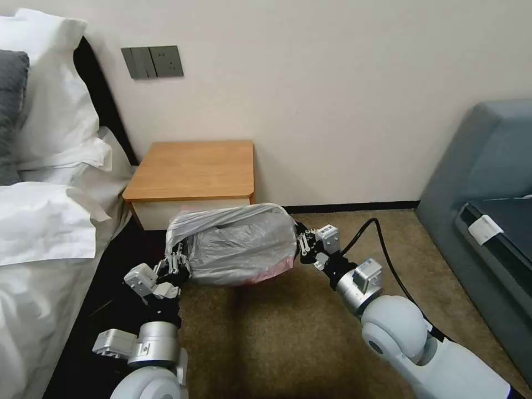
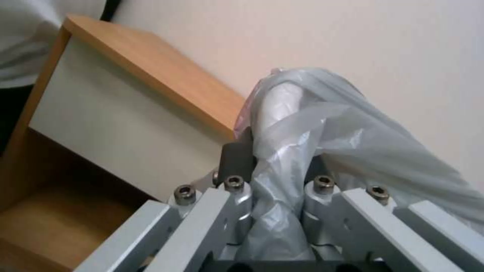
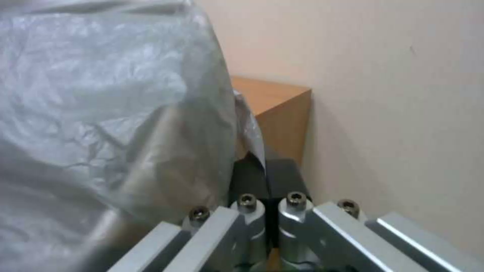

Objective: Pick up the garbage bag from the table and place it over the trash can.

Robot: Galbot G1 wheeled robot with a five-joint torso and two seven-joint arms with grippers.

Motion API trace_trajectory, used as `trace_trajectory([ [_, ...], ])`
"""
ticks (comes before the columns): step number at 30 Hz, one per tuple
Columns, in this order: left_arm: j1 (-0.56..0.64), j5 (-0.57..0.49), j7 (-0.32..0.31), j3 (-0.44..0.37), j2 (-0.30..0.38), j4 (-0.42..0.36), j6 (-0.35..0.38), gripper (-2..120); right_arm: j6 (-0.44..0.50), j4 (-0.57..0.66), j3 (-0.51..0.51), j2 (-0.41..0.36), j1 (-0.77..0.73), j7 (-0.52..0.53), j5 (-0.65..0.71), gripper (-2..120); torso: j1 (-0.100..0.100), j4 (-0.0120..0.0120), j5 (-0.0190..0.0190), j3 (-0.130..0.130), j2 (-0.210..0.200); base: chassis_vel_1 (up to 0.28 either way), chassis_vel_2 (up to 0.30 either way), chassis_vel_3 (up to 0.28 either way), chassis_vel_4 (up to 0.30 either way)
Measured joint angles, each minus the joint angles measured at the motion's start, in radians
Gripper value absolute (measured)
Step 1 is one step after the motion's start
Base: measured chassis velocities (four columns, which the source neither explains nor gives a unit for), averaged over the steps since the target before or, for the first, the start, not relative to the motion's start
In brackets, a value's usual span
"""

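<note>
The garbage bag, grey and wrinkly with a pinkish-red edge low on its right side, hangs stretched in the air in front of the table. My left gripper is shut on the bag's left end and my right gripper is shut on its right end. In the left wrist view the bag bunches between the fingers of the left gripper, close to the table's white drawer front. In the right wrist view the right gripper pinches a fold of the bag. The trash can is hidden.
A bed with white linen runs along the left, close to my left arm. A grey sofa stands at the right. Brown carpet lies below the bag. A black cable loops off my right arm. The wall is just behind the table.
</note>
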Motion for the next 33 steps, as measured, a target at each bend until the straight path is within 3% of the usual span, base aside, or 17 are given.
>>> trace_trajectory([
  [18, 0.004, -0.045, -0.025, 0.014, -0.034, -0.020, 0.023, 9, 0.186, -0.167, -0.014, 0.069, 0.007, -0.045, -0.331, 0, 0.000, 0.0000, 0.0002, 0.000, 0.000, 0.000, 0.000, 0.000, 0.000],
  [27, 0.007, -0.046, -0.028, 0.016, -0.045, -0.029, 0.027, 11, 0.227, -0.241, -0.016, 0.092, 0.020, -0.046, -0.407, 0, 0.000, 0.0000, 0.0002, 0.000, 0.000, 0.000, 0.000, 0.000, 0.000],
  [33, 0.002, -0.037, -0.029, 0.010, -0.045, -0.029, 0.028, 11, 0.222, -0.220, -0.016, 0.092, 0.021, -0.046, -0.414, 2, 0.000, 0.0001, 0.0002, 0.000, 0.000, 0.000, 0.000, 0.000, 0.000],
])
